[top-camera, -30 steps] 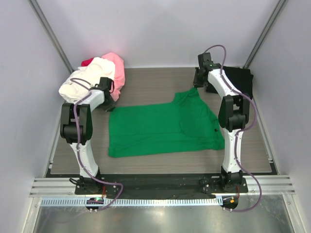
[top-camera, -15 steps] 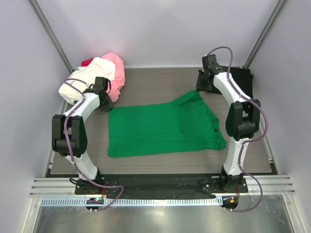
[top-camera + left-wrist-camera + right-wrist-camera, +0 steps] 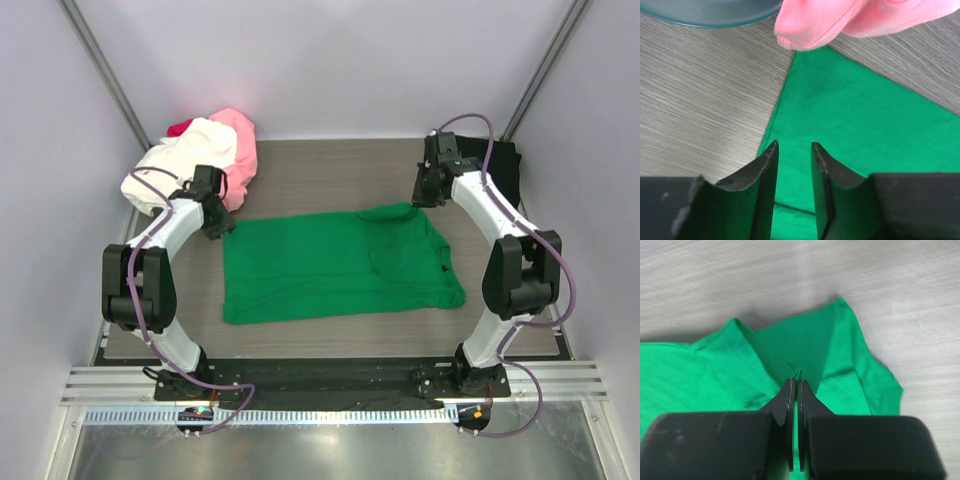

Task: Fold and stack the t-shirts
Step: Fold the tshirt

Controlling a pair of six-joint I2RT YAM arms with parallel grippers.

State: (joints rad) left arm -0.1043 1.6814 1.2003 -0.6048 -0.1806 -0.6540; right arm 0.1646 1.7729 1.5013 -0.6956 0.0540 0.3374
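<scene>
Here my right gripper (image 3: 794,383) pinches the green t-shirt (image 3: 715,375) mid-frame, while my left gripper (image 3: 793,150) hangs parted over its corner.

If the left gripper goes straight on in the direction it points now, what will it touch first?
Most likely the green shirt: the open left gripper points down at its corner, close to the edge, with the pink shirt farther ahead. How far above the cloth it is, I cannot tell.

The right hand (image 3: 424,192), pinching the green shirt (image 3: 330,265), has lowered its raised sleeve toward the desk (image 3: 320,175). The left hand (image 3: 218,222) has slid to the shirt's far-left corner.
</scene>
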